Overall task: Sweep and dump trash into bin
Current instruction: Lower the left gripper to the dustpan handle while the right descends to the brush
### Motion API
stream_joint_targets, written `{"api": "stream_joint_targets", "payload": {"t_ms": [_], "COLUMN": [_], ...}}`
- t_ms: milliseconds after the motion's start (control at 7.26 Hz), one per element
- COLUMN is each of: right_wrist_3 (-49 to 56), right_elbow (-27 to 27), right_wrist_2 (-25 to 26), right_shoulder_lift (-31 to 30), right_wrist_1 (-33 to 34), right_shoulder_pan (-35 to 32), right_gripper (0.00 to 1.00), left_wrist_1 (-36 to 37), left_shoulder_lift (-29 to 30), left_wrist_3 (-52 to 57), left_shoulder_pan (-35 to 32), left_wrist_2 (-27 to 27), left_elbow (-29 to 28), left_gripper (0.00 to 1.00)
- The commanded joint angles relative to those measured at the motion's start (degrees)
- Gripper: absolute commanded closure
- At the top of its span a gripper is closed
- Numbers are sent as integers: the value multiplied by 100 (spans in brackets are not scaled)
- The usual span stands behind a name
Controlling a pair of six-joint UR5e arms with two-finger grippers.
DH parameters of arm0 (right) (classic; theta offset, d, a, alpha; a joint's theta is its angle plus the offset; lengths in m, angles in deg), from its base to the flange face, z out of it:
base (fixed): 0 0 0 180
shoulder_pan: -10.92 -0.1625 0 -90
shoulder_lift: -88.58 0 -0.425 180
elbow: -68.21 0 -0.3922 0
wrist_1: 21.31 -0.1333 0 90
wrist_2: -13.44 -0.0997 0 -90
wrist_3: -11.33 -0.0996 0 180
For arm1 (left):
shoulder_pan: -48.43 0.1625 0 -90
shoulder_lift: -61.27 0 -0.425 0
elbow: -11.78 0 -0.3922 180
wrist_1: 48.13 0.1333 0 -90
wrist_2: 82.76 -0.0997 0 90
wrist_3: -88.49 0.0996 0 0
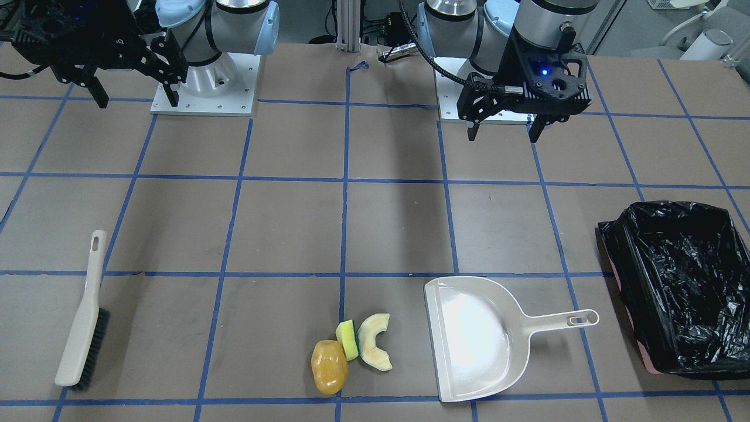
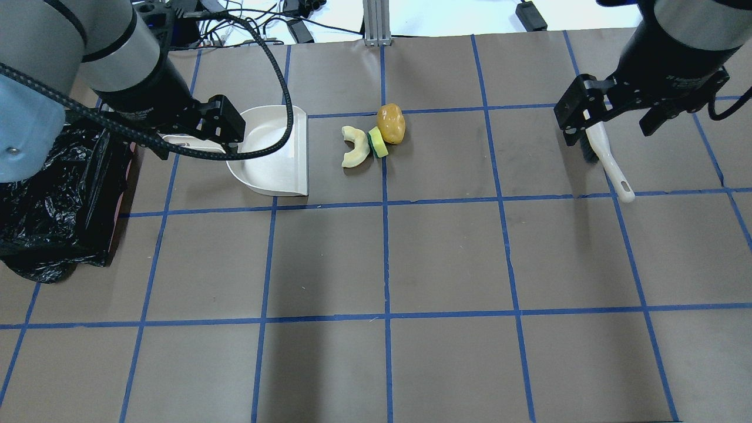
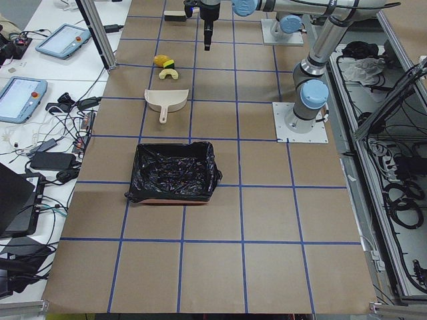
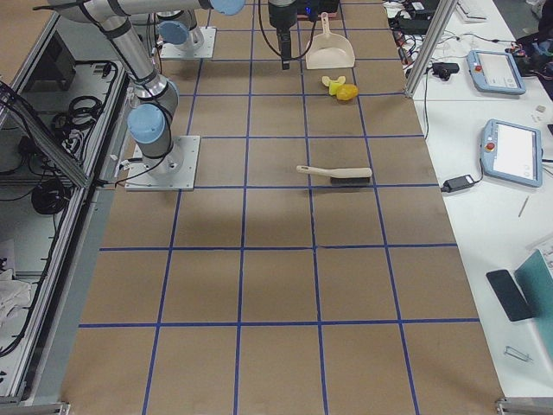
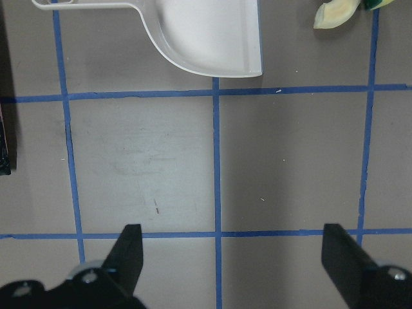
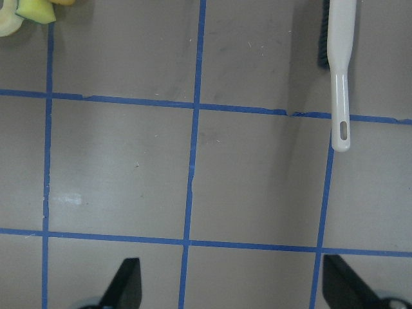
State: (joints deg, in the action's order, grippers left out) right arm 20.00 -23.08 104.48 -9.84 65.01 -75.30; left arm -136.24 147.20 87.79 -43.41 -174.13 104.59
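The trash lies together on the brown table: a glossy yellow-brown potato (image 1: 329, 367), a yellow-green wedge (image 1: 347, 339) and a pale cream curved slice (image 1: 375, 342). A cream dustpan (image 1: 474, 337) lies beside them with its open mouth toward them. The black-bagged bin (image 1: 621, 258) stands beyond the dustpan's handle. A cream hand brush (image 1: 85, 316) lies apart on the other side. My left gripper (image 1: 503, 136) hangs open and empty above the table, back from the dustpan. My right gripper (image 1: 138, 97) is open and empty, high near its base.
Blue tape lines grid the table. Both arm bases (image 1: 205, 88) stand at the robot's edge. The left wrist view shows the dustpan (image 5: 206, 38) ahead, and the right wrist view shows the brush handle (image 6: 341, 77). Tablets and cables lie beyond the table's far edge.
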Motion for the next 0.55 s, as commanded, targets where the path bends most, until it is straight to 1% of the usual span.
{"api": "stream_joint_targets", "payload": {"t_ms": [0,276,413], "right_wrist_3": [3,12,11], "right_elbow": [-11,-11,-11], "right_wrist_2": [71,55,89], "right_shoulder_lift": [33,51,68], "right_wrist_1": [-27,7,42], "right_shoulder_pan": [0,9,26], "right_gripper": [0,0,0], "left_wrist_1": [30,564,584], "left_shoulder_lift": [20,72,73], "left_wrist_3": [25,156,174], "left_shoulder_pan": [0,0,0], "left_wrist_2": [-12,5,14], "left_elbow": [-35,-18,0], "left_gripper": [0,0,0]}}
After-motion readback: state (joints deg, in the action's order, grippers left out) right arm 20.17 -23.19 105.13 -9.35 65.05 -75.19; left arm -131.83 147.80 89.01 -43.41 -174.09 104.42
